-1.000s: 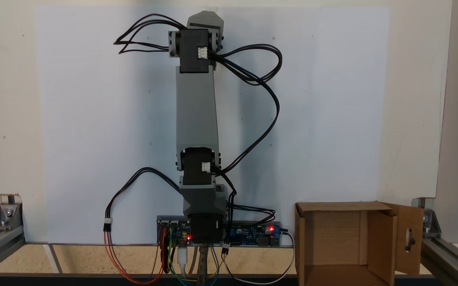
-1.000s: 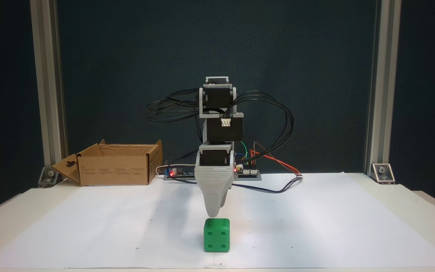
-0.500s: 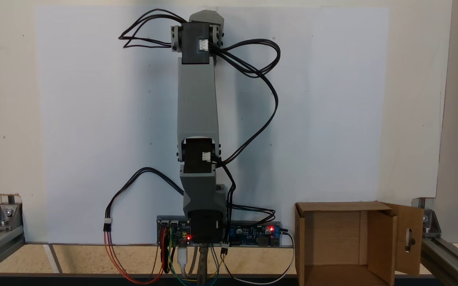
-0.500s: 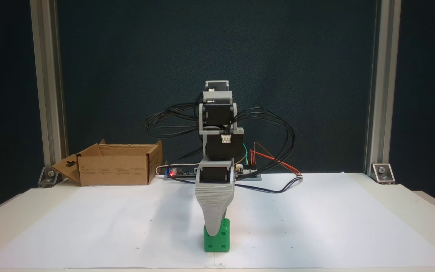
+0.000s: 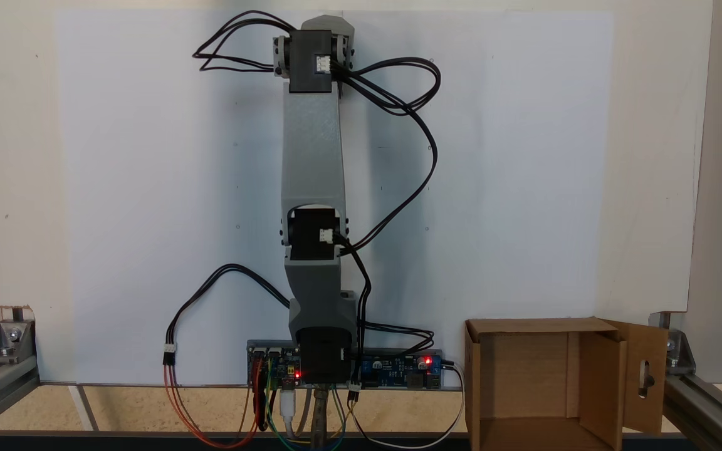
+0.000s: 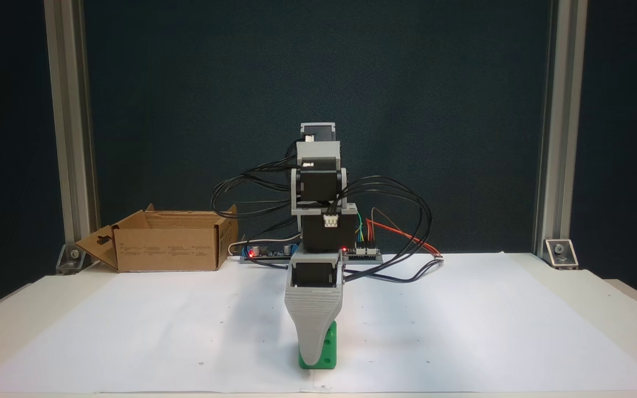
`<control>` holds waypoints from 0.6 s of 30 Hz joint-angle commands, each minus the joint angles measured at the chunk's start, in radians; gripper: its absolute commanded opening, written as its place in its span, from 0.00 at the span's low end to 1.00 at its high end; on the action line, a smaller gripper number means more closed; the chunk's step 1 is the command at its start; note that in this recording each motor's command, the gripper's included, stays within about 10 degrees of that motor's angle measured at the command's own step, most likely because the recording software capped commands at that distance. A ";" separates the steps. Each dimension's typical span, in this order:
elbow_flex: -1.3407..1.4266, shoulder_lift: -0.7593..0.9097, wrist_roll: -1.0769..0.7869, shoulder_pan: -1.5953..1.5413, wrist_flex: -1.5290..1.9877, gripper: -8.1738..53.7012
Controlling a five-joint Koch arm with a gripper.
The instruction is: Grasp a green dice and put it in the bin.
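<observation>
- gripper: a grey, ribbed, wedge-shaped printed jaw tapering to a rounded tip, seen head-on in a fixed view; the second jaw lies behind the first, so the width of the opening cannot be told.
- green dice: a bright green plastic cube with rounded edges and round sunken pips, resting on the white paper at the near middle of the table; the grey jaw covers its left half, and only a strip of its right side shows.
- bin: a brown corrugated cardboard box with open flaps, one flap with a slot cutout, at the far left by the aluminium post; in a fixed view from above it sits at the lower right, open side up.
- arm: smooth grey printed links and black motor blocks, stretched straight across the paper, with looped black cables on both sides.
- paper: a flat matte white sheet over the pale table.
- change from the earlier frames: the jaw tip hung above the cube, then overlapped its top; it now reaches almost to the paper, and the wrist sits lower. the cube and the box have not moved.
</observation>
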 commanded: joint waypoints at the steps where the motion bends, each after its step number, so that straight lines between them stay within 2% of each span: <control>1: -0.072 0.012 0.021 0.003 -0.005 0.79; 5: -0.072 0.005 0.020 0.008 -0.005 0.68; 8: -0.072 0.005 0.020 0.009 -0.006 0.53; 11: -0.072 0.005 0.020 0.011 -0.011 0.34; 12: -0.072 0.005 0.020 0.012 -0.015 0.32; 18: -0.072 0.005 0.023 0.031 -0.012 0.32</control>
